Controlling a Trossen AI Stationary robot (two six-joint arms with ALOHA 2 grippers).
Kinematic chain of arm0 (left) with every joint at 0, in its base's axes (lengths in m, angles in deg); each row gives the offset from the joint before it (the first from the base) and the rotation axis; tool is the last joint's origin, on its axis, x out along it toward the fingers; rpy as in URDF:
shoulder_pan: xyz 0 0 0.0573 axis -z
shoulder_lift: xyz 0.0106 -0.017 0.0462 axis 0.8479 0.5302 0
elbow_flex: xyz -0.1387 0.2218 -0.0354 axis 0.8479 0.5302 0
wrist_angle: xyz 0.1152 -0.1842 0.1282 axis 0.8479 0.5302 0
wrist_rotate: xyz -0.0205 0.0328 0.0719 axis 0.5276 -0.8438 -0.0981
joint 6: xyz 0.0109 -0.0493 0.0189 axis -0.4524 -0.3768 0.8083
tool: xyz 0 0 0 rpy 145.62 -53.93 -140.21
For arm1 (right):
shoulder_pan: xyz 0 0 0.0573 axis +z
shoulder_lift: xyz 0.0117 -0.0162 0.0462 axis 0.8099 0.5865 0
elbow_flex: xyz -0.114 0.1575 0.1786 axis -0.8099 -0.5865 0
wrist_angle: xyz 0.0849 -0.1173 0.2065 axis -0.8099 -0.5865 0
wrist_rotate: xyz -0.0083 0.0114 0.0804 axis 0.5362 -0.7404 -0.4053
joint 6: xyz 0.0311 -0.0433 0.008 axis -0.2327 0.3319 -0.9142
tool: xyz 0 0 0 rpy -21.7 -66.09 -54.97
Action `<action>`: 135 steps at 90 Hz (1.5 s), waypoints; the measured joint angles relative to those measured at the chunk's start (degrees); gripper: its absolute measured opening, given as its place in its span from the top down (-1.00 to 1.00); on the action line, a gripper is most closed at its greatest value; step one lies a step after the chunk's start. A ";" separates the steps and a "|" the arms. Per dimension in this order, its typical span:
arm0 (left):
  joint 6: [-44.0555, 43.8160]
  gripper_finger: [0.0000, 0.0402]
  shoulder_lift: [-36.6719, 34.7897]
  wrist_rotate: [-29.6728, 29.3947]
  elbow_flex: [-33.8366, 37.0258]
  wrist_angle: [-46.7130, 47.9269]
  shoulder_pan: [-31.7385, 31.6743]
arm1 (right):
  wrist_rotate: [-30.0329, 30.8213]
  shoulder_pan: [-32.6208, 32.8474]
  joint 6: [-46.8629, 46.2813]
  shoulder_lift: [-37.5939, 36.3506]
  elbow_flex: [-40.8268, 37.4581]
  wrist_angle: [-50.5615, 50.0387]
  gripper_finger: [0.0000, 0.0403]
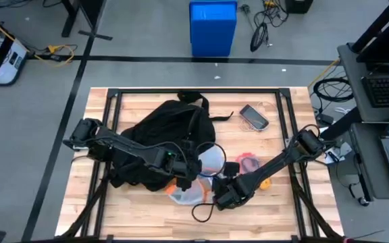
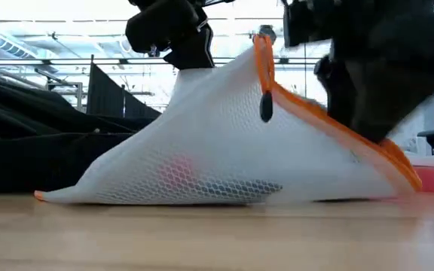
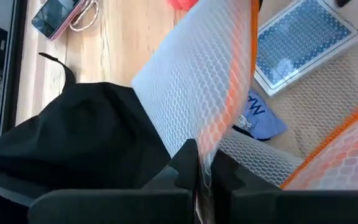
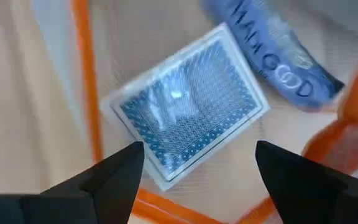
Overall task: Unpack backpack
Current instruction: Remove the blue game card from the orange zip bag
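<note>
The black backpack (image 1: 157, 135) lies on the table's left half. In front of it is a white mesh pouch (image 2: 224, 143) with orange trim. It is pulled up like a tent, and its lower edge rests on the wood. My left gripper (image 3: 205, 158) is shut on the pouch's rim. My right gripper (image 4: 197, 162) is open over the pouch's mouth. Its fingers stand on either side of a blue-patterned card deck (image 4: 188, 121) that lies inside. A blue lettered item (image 4: 272, 56) lies beside the deck. My left gripper pinches the mesh pouch's orange-trimmed rim (image 3: 224, 134) between its two fingers. The mesh wall runs taut from the fingers down to the table. The pouch's lower edge (image 2: 164, 197) stays on the wood, and the backpack lies just behind it.
A phone (image 1: 254, 116) lies at the far right of the table. A red item (image 1: 248, 162) and a small orange item (image 1: 265, 182) lie near my right arm. A black cord (image 1: 201, 212) loops by the near edge. A blue bin (image 1: 213, 27) stands on the floor beyond the table.
</note>
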 joint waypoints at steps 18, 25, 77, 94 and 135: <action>-0.02 1.00 0.00 0.00 0.00 0.02 0.00 | 0.55 -0.10 -11.44 -2.01 0.10 4.37 -0.46; 0.00 1.00 0.00 -0.01 0.00 0.02 0.00 | 0.48 -0.12 -12.35 -2.20 0.17 6.58 -0.46; -1.42 1.00 0.00 -0.09 0.00 -0.15 -0.15 | -1.98 -5.89 -36.11 0.23 0.23 1.94 -0.48; -1.48 1.00 -0.02 -0.04 0.00 -0.29 -0.37 | -2.13 -5.21 -34.88 1.88 0.23 8.90 -0.57; -1.52 1.00 0.00 0.44 0.00 -2.52 -0.53 | -2.15 -7.29 -36.26 7.09 0.30 10.12 -0.85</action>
